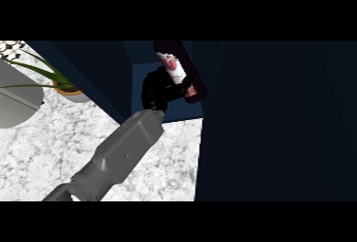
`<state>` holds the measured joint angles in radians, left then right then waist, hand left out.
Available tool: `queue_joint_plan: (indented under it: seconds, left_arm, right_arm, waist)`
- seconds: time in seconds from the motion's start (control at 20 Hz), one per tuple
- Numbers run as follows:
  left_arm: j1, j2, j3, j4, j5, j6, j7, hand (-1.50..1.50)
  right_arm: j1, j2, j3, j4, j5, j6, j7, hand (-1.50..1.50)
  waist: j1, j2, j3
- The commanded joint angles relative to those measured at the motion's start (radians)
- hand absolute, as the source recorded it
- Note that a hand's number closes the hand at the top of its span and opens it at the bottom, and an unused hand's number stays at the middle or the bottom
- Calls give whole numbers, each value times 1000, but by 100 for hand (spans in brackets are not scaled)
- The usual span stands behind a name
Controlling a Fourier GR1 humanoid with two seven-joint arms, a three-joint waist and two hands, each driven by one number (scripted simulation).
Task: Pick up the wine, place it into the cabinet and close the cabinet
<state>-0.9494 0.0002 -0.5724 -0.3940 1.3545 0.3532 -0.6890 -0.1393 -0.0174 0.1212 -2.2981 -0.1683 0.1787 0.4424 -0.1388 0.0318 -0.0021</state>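
The wine bottle, dark with a red and white label, stands tilted inside the open front of the dark blue cabinet. My left hand is curled round the bottle's lower part, and its fingers hide some of the label. The grey forearm runs in from the lower left up to the cabinet's opening. I cannot tell whether the bottle's base rests on the cabinet floor. My right hand does not show.
The cabinet's open door fills the right side as a tall dark panel. A potted plant with long green leaves and a grey rounded object stand at the left on the marble counter.
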Motion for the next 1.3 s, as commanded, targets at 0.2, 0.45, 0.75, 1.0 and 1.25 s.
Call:
queue_joint_plan:
  seconds: [0.2,0.45,0.75,1.0,1.25]
  left_arm:
    - [-20,0,-27,-21,115,57,-70,-150]
    - [-40,0,-61,-15,160,80,-76,-150]
    - [-59,0,-128,54,143,117,-84,-150]
    - [-131,0,-194,87,90,109,-38,-150]
    - [-81,0,-247,-31,106,180,-94,-150]
  right_arm:
    - [1,2,30,-16,22,-6,22,-150]
    - [-35,15,-2,52,11,-9,-24,-150]
    - [8,3,2,18,1,5,-20,-150]
    - [-3,11,-3,48,28,-5,-45,-150]
    - [54,17,21,-4,22,-25,-25,-150]
  waist:
    - [-3,-1,-1]
    - [2,5,1]
    - [-5,5,1]
    - [26,0,2]
    - [41,-14,2]
